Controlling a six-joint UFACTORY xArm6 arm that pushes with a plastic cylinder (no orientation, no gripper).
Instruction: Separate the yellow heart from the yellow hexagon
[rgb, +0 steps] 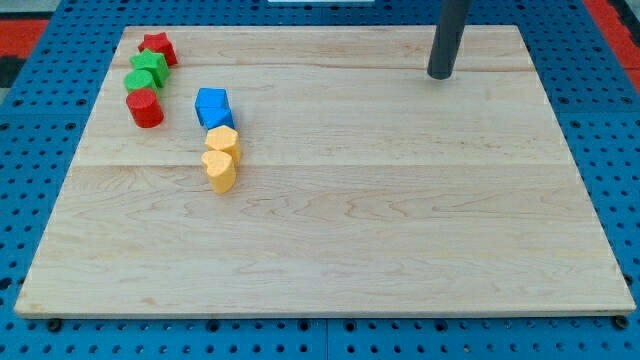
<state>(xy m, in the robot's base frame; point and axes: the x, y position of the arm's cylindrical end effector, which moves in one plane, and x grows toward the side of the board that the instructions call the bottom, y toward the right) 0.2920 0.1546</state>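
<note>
While the rod hangs over the wooden board (400, 250) near the view's top right, my tip (439, 76) sits well apart from every block; it is a bare rod end with no fingers to open or close. Over on the view's left, the yellow heart (219, 171) lies touching the yellow hexagon (222, 139), which is just above it. A blue block (212, 106) sits against the hexagon's upper side. Further left, a red cylinder (144, 108), a green block (147, 72) and a red block (158, 47) cluster near the board's top-left corner.
</note>
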